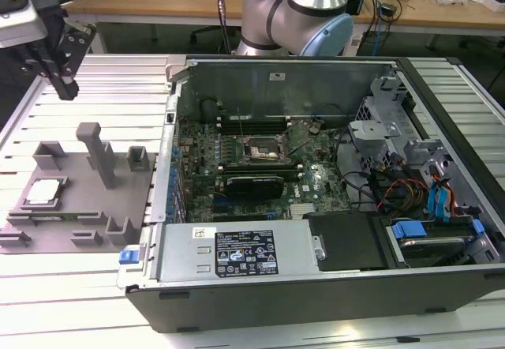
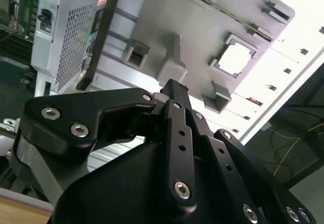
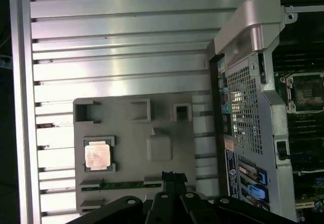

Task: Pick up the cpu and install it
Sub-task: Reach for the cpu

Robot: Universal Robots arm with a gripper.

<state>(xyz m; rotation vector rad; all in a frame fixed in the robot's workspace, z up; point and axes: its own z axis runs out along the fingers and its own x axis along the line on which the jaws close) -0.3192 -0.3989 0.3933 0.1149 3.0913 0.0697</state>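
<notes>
The cpu (image 1: 43, 193) is a small silvery square chip lying flat in a recess of the grey fixture plate (image 1: 79, 211), on the exterior view's left. In both wrist views the cpu (image 3: 98, 156) (image 2: 236, 59) sits untouched in its pocket. My gripper (image 1: 68, 90) hangs high above the table behind the fixture, well apart from the chip. Its black fingers (image 3: 173, 175) (image 2: 174, 86) look shut together with nothing between them. The dark metal-rimmed socket (image 1: 264, 150) on the motherboard stands empty inside the open computer case (image 1: 316, 286).
The fixture plate carries an upright post (image 1: 99, 151) and several small blocks. The case wall (image 3: 243, 82) rises beside the fixture. Inside the case are a graphics card (image 1: 252, 183), cables and drive cages (image 1: 410, 167). The slatted aluminium table (image 1: 79, 286) surrounds the fixture and the case.
</notes>
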